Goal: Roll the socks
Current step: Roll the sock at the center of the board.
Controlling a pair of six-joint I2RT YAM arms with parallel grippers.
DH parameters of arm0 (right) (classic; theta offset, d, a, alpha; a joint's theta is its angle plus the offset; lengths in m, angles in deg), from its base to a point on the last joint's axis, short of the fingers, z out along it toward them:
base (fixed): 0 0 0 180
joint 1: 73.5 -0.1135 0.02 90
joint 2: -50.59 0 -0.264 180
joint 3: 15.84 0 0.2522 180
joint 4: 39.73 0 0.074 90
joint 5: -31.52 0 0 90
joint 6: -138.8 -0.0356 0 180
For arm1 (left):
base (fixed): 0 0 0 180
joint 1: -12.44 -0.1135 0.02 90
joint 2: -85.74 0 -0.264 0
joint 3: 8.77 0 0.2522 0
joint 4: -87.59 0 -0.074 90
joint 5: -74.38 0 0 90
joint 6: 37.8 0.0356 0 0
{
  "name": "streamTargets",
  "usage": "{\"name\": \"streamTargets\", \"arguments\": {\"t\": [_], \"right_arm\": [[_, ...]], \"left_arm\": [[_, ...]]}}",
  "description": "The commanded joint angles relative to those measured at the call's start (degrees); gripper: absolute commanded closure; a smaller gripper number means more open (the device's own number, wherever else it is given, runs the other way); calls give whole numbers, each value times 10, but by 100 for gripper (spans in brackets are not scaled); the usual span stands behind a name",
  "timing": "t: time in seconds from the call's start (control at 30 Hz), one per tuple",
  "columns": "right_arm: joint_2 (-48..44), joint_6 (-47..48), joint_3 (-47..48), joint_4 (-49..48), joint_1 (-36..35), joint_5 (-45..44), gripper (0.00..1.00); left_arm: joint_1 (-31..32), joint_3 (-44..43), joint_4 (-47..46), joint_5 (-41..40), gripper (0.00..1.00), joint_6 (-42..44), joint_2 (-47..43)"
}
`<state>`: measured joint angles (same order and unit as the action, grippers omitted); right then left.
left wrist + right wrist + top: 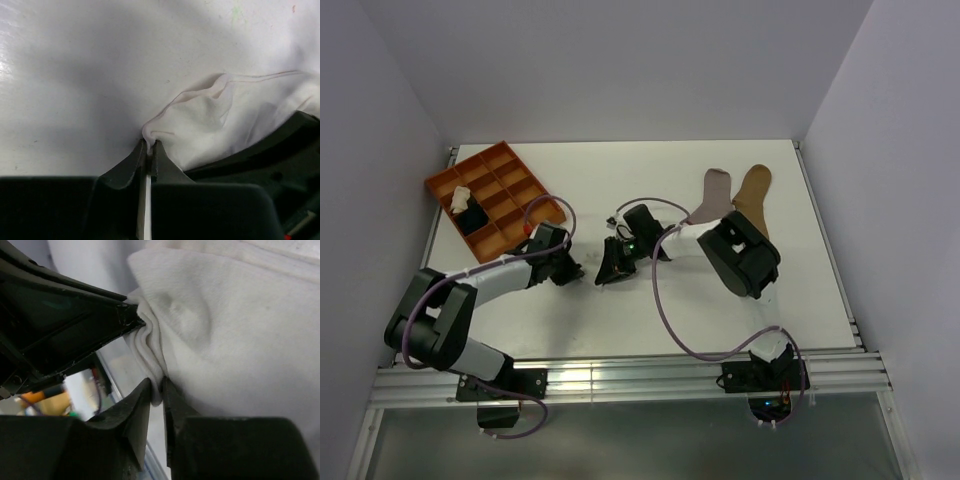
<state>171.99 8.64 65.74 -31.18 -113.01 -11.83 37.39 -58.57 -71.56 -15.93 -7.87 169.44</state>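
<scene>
White sock [215,120], bunched and creased, lies on the pale table [620,170] near its middle, between the two grippers.

Left wrist view: the left gripper [150,145] is clenched on a raised fold at the sock's edge. Its two dark fingertips meet around a thin ridge of fabric, and the rest of the sock spreads away to the right. A black part of the other arm crosses the lower right corner, over the sock.

Right wrist view: the right gripper [156,387] grasps a pleated fold of the same sock. Its fingertips stand close together with the fabric edge caught between them, and the body of the left gripper sits just beside, at upper left.

Top view: both arms reach inward and their grippers sit just beside one another; from here the sock they hold is largely hidden. A grey sock [713,195] and a tan sock [753,190] lie flat side by side toward the far right of the table, partly covered by the right arm. An orange tray [520,190] sits at the far left corner, with a cream sock [458,197] and a black sock [473,216] in adjoining compartments.
</scene>
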Motion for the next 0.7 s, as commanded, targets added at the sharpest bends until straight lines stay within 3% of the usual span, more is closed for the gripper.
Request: {"name": "streamTargets", "arguments": {"t": [0.0, 0.17, 0.37, 0.67], "right_arm": [[-79, 79, -31, 11, -13, -107, 74], [-180, 163, -92, -20, -59, -296, 60], [-249, 300, -142, -75, -167, -512, 53], [-189, 384, -96, -80, -256, -623, 50]], "left_arm": [[4, -31, 113, -42, 100, 57, 34], [4, -81, 154, -35, 100, 91, 64], [4, -127, 194, -27, 100, 117, 94], [4, -163, 216, -15, 100, 135, 112]]}}
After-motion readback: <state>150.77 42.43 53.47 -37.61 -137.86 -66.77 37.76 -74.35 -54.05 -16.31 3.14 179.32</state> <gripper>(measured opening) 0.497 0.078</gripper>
